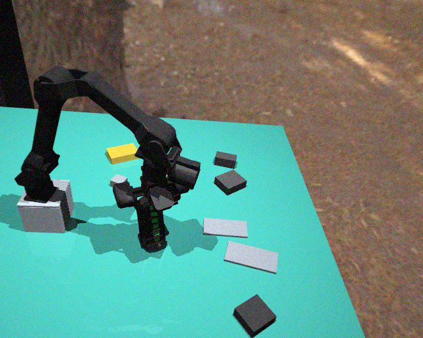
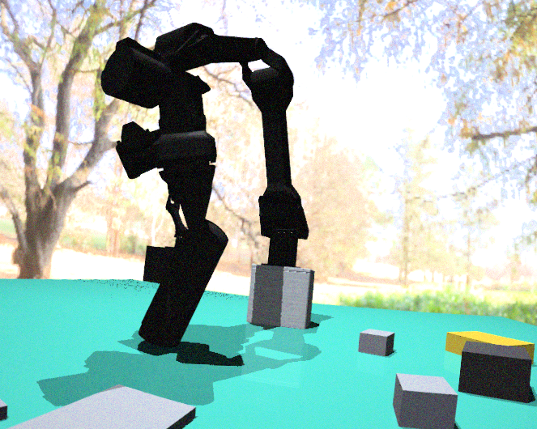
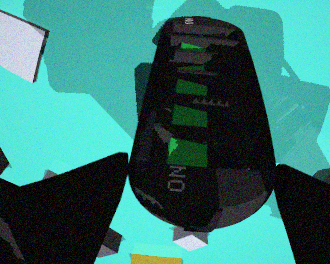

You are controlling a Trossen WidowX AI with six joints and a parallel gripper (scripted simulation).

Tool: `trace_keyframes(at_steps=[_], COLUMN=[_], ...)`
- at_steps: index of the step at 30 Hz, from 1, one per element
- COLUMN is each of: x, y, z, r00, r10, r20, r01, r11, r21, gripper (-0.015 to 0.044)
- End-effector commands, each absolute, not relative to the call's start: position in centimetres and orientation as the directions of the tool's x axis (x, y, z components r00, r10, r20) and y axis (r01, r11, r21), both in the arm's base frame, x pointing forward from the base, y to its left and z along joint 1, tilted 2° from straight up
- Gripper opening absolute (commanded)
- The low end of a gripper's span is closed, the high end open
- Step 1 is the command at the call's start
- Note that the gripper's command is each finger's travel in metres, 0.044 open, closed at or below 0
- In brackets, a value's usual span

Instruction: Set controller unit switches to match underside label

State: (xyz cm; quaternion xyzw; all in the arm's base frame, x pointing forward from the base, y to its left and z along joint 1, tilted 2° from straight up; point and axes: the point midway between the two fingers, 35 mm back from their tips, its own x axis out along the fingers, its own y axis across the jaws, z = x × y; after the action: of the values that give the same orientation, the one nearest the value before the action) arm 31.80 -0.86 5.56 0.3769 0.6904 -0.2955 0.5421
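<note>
The dark controller unit (image 1: 144, 233) (image 2: 181, 290) (image 3: 239, 125) is steeply tilted, its lower end at or just above the bench (image 1: 76, 291). Its switch top faces the wrist camera, with several green rocker ends in a row and "ON" printed near the upper end. Dark shading hides the exact setting of some switches. My gripper (image 2: 203, 226) (image 3: 204, 168) is shut on the unit's raised end, one finger on each side. The underside label is not visible in either the top view or wrist view, and the exterior view shows only black silhouette.
Two pale flat plates (image 1: 225, 227) (image 1: 252, 257) lie right of the unit in the top view. A yellow block (image 1: 122, 154) (image 2: 453, 343) and a small pale block (image 1: 118, 179) (image 2: 376, 342) lie behind. Dark blocks (image 1: 230, 181) (image 1: 254, 314) lie farther right and in front.
</note>
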Motion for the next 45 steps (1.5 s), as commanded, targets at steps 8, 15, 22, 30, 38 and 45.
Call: trace_keyframes(at_steps=[8, 15, 22, 30, 38, 45], x=[32.4, 32.7, 33.0, 33.4, 33.7, 34.0], y=[-1.8, -2.3, -2.7, -3.2, -3.7, -4.2], z=[5.3, 5.3, 5.4, 5.4, 5.4, 5.4], r00=[-0.131, -0.123, -0.114, -0.103, -0.093, -0.084], r10=[0.195, 0.184, 0.17, 0.153, 0.137, 0.123], r20=[-0.972, -0.975, -0.979, -0.983, -0.986, -0.989], r01=[0.84, 0.84, 0.84, 0.84, 0.84, 0.84], r11=[0.542, 0.542, 0.542, 0.542, 0.542, 0.542], r21=[-0.004, -0.004, -0.004, -0.004, -0.004, -0.004], gripper=[0.0338, 0.0338, 0.0338, 0.0338, 0.0338, 0.0338])
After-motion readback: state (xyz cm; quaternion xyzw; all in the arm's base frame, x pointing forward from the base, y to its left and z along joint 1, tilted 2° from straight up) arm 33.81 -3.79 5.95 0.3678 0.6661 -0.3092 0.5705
